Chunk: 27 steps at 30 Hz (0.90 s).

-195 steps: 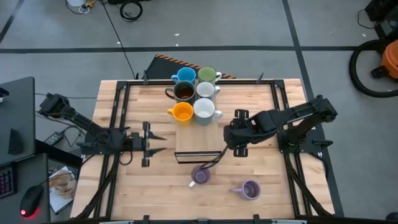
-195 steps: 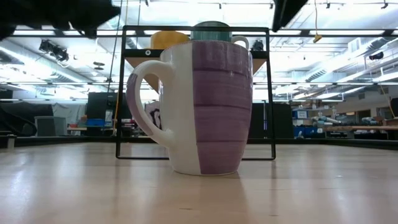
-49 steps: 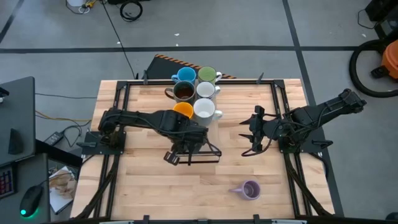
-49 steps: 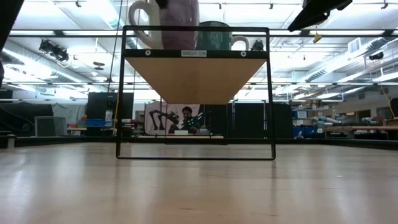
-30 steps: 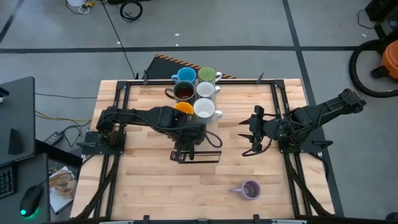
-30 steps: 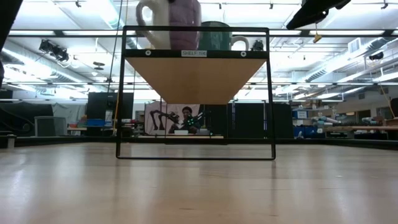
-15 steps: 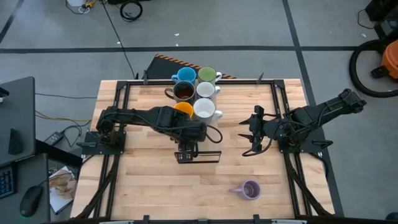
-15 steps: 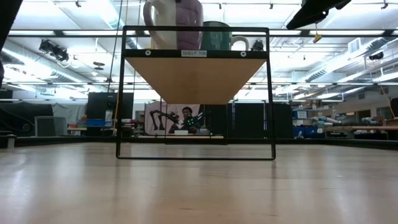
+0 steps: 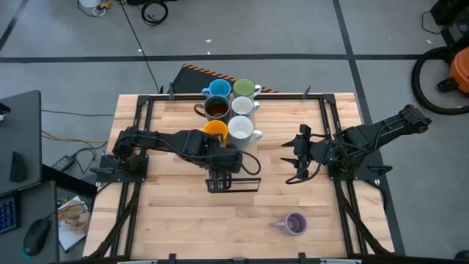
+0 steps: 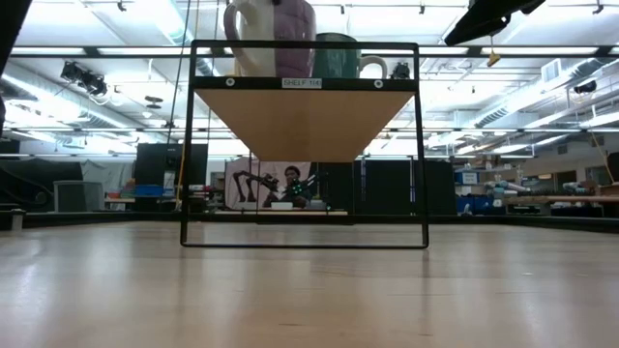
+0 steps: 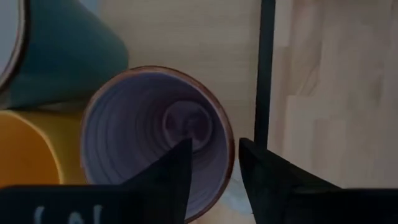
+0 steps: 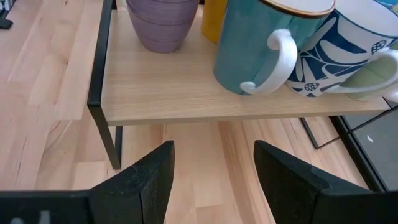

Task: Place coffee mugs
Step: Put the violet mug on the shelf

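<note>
Lavender mug (image 11: 155, 137) sits on the wooden shelf (image 12: 205, 93) right under my left gripper (image 11: 211, 168), whose fingers straddle its rim without pinching, so it bears its own weight beside the orange mug (image 11: 28, 149). My right gripper (image 12: 211, 168) waits open off to the side, clear of the shelf; one more lavender mug (image 9: 293, 223) lies on the table (image 9: 352, 227), well apart.

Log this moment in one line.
left gripper open astride rim of lavender ribbed ceramic mug | mug on black-framed wooden shelf | right gripper open beside shelf

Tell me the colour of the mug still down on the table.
Lavender mug, seen best in the high view.
</note>
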Tool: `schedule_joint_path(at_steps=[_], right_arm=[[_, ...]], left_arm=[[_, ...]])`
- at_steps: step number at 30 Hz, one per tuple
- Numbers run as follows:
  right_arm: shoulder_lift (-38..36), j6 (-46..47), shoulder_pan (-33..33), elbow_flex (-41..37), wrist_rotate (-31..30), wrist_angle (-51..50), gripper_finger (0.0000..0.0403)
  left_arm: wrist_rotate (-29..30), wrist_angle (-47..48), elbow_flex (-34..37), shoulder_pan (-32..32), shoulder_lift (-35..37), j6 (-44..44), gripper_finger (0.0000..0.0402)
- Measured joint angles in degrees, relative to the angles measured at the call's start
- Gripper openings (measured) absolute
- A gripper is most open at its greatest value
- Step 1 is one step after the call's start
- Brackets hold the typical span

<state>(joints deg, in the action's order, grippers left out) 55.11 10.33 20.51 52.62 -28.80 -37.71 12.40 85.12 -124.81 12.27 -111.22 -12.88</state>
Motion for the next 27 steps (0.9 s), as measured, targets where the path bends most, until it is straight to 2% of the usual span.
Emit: schedule_joint_path(at_steps=[5,10,14,16,19,21,23,27], right_arm=[[0.0,0.0,0.0,0.0,0.0,0.0,0.0226],[0.0,0.0,0.0,0.0,0.0,0.0,0.0226],[0.0,0.0,0.0,0.0,0.0,0.0,0.0226],[0.0,0.0,0.0,0.0,0.0,0.0,0.0226],[0.0,0.0,0.0,0.0,0.0,0.0,0.0226],[0.0,0.0,0.0,0.0,0.0,0.0,0.0226],[0.0,0.0,0.0,0.0,0.0,0.0,0.0226],[0.0,-0.1,0.0,0.0,0.0,0.0,0.0226]], left_arm=[[1.9,0.6,-0.3,0.8,0.3,4.4,0.0156],[7.4,1.2,-3.6,2.2,0.5,6.0,0.0157],[8.7,1.4,-5.2,3.5,0.5,5.8,0.0157],[7.7,1.0,-5.6,4.5,0.5,5.2,0.0157],[1.3,-1.3,-4.9,6.7,0.4,4.8,0.0157],[-0.2,-2.7,-3.2,8.7,0.3,5.7,0.0157],[1.7,-2.6,-0.6,10.6,0.2,5.8,0.0155],[9.1,-1.5,3.6,13.4,0.2,5.9,0.0149]])
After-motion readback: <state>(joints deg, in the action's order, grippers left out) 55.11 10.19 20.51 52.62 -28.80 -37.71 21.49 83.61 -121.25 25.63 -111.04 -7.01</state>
